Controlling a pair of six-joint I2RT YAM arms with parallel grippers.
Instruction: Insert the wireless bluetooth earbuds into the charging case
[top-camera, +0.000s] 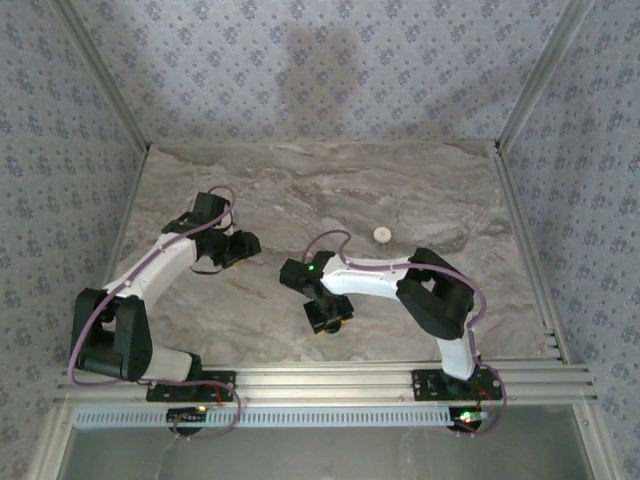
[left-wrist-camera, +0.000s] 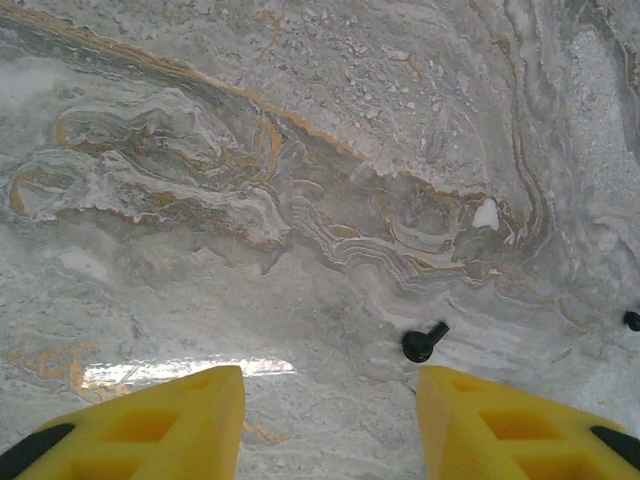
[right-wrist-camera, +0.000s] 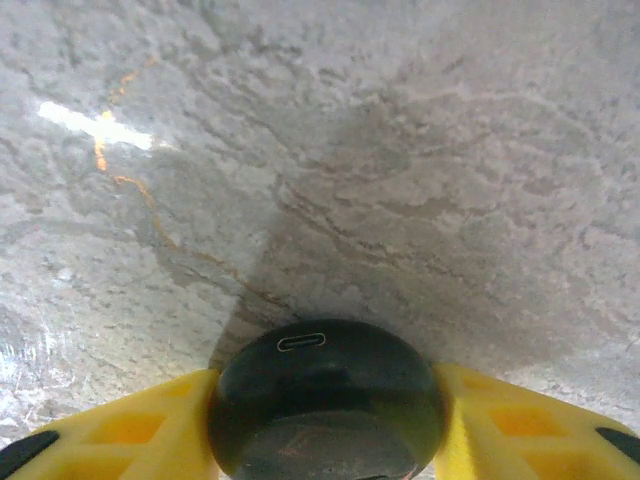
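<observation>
Looking past the left pincer (left-wrist-camera: 330, 388), where is the earbud? (Ana)

One black earbud (left-wrist-camera: 424, 342) lies on the desk (left-wrist-camera: 300, 150) just ahead of the pincer's right-hand finger, not touching it. The fingers stand apart with bare marble between them. (Ben)

And the right pincer (right-wrist-camera: 325, 375)? (Ana)

Closing on the charging case (right-wrist-camera: 330, 425), a dark round shell. Both yellow fingers are at its sides and its port faces toward the wrist. (Ben)

Anything else? (Ana)

From above, a white disc (top-camera: 381, 234) sits farther back, just behind the right forearm. A black bit (left-wrist-camera: 632, 320) is cut off at the edge of the left wrist view, so I cannot name it. (Ben)
</observation>
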